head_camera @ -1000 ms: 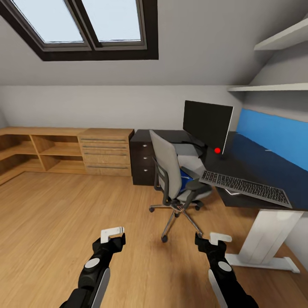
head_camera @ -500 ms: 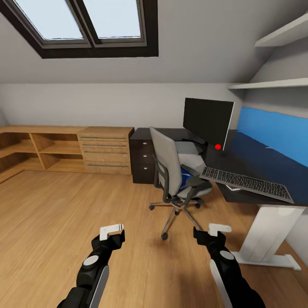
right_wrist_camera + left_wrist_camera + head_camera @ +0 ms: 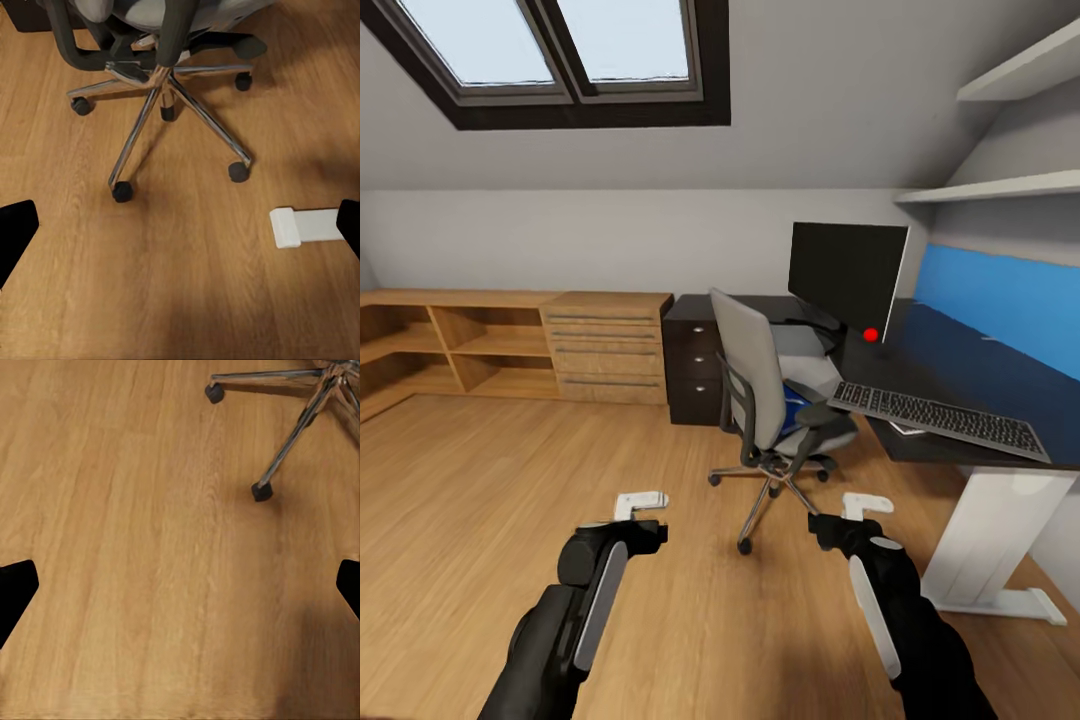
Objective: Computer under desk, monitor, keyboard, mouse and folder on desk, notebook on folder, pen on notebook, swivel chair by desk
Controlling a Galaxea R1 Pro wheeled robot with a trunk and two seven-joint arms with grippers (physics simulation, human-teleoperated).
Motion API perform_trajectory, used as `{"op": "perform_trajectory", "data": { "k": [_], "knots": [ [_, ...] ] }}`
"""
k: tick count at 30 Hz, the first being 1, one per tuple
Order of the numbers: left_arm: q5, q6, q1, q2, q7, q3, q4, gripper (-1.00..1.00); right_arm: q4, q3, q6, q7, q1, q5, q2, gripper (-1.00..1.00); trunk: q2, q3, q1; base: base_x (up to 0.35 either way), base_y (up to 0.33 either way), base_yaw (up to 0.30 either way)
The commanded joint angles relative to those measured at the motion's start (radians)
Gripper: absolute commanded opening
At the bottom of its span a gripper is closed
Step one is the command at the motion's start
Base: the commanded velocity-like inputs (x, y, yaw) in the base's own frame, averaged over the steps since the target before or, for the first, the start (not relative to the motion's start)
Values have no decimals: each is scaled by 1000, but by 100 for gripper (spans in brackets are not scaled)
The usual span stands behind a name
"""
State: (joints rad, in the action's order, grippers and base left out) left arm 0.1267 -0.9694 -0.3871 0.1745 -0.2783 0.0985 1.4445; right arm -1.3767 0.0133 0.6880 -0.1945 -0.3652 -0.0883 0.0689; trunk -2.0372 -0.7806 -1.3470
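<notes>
Head view. Left gripper (image 3: pixel 643 503) and right gripper (image 3: pixel 857 510) held low over the wooden floor (image 3: pixel 480 480), both spread wide, nothing held. Swivel chair (image 3: pixel 765 395) ahead of and between the grippers, nearer the right one, back turned toward the robot, seat facing the bench (image 3: pixel 960 375). Folder (image 3: pixel 792 412) glimpsed as a blue strip on the seat, beyond the right gripper; long axis not readable, mostly hidden by the backrest. Keyboard (image 3: pixel 937 418) on the bench, ahead and right of the right gripper, long axis along the bench's near edge. Monitor (image 3: pixel 847 276) upright farther back, screen facing the chair. Wooden drawer chest (image 3: pixel 607 347) far ahead of the left gripper.

Left wrist view. Bare floor below the gripper; two chair casters, one (image 3: pixel 261 491) close ahead. Fingertips (image 3: pixel 15 589) dark at the frame edges, well apart.

Right wrist view. Five-star base (image 3: pixel 161 94) just ahead of the gripper; white bench foot (image 3: pixel 304 226) beside it. Fingertips (image 3: pixel 15 225) wide apart, empty.

Step judged: approach to the chair, folder pickup pending. Next move likely calls for rounding the backrest to reach the seat.
</notes>
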Motion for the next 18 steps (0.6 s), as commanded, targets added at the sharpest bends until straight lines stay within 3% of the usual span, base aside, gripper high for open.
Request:
{"op": "perform_trajectory", "data": {
  "k": [1, 7, 9, 18],
  "knots": [
    [18, 11, -8, 0, -10, 1, -61, 100, 1, 0, -5, -9, -4, -21, -2, 100, -8, -4, -4, 0, 0, 0],
    [19, 98, -12, 0, -13, 0, -60, 100, -4, -1, -11, -10, -5, -26, -4, 100, -50, -23, -27, 0, 0, 0],
    [20, 107, 15, 0, -11, 0, 60, 100, -4, 0, -12, -9, -4, -26, -4, 100, -64, -29, -34, 0, 0, 0],
    [24, 108, 54, -1, -1, -6, 173, 100, -73, -1, -10, -12, -1, -26, -3, 100, -127, -58, -69, 0, 0, 0]
  ]
}}
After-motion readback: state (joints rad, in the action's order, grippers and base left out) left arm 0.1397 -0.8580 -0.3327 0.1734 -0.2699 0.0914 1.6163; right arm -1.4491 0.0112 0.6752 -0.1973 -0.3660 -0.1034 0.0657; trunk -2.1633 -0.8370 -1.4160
